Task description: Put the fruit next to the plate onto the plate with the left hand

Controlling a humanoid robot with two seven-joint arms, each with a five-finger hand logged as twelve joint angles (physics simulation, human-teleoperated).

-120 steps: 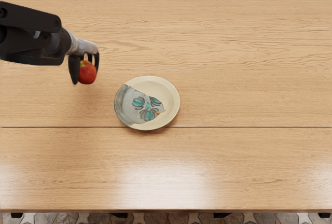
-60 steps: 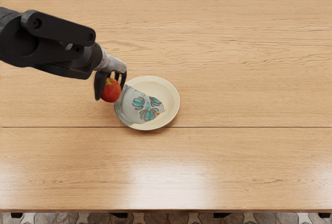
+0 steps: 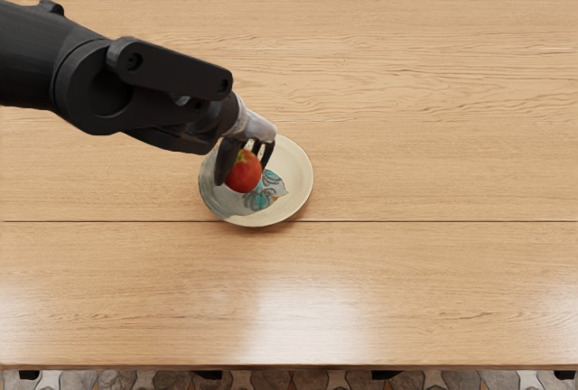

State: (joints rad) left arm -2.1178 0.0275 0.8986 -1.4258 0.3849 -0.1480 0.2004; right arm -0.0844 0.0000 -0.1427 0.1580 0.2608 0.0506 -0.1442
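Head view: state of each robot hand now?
Left robot hand: closed on the red fruit, over the plate.
Right robot hand: not in view.

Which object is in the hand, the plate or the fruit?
The red fruit, gripped by the left hand above the plate, which lies flat on the table.

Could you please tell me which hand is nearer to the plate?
Left. The left hand is directly over the plate, grasping the fruit above its middle. The right hand is not in view.

Left arm (image 3: 108,92) cut by left edge; fruit (image 3: 244,174) hides plate (image 3: 299,173) centre.
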